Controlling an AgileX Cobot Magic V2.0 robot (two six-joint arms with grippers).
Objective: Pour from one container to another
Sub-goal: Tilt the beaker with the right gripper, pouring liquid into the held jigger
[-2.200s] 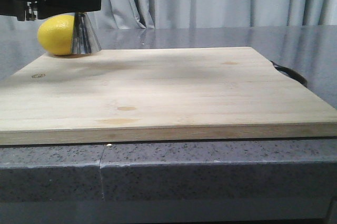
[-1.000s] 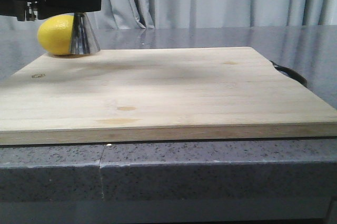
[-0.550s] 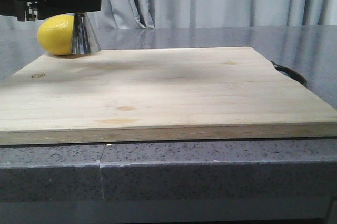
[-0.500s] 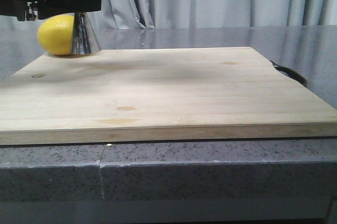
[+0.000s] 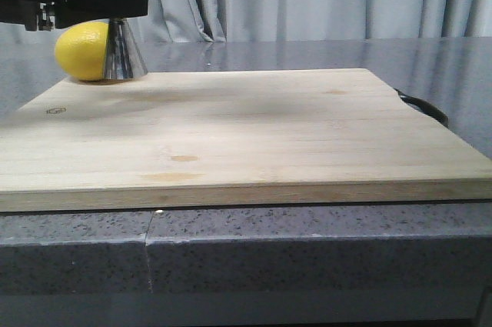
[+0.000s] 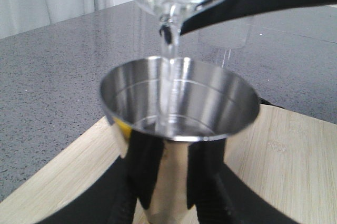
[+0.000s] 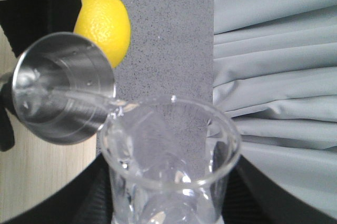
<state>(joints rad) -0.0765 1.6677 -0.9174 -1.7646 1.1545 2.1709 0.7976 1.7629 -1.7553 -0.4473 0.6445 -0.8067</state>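
Mid-pour at the far left corner of the cutting board (image 5: 246, 138): my right gripper (image 7: 168, 203) holds the glass beaker (image 7: 168, 155) tipped over, its dark fingers wrapped around the glass, and a thin clear stream runs from the beaker's lip into the steel jigger (image 6: 179, 108). My left gripper (image 6: 168, 182) is clamped on the jigger's narrow waist, keeping it upright on the board, just in front of a yellow lemon (image 5: 81, 51).

Across the last two seconds the front view shows almost nothing moving: jigger foot (image 5: 123, 54), lemon and the dark arm above them sit where they were. The change, I judge, is inside the cup, where a shallow pool of liquid shows at the bottom while the stream runs. That suggests the pour is well under way but unfinished; the upper cone is far from full, and liquid remains in the beaker. The beaker itself is out of frame in the front view.
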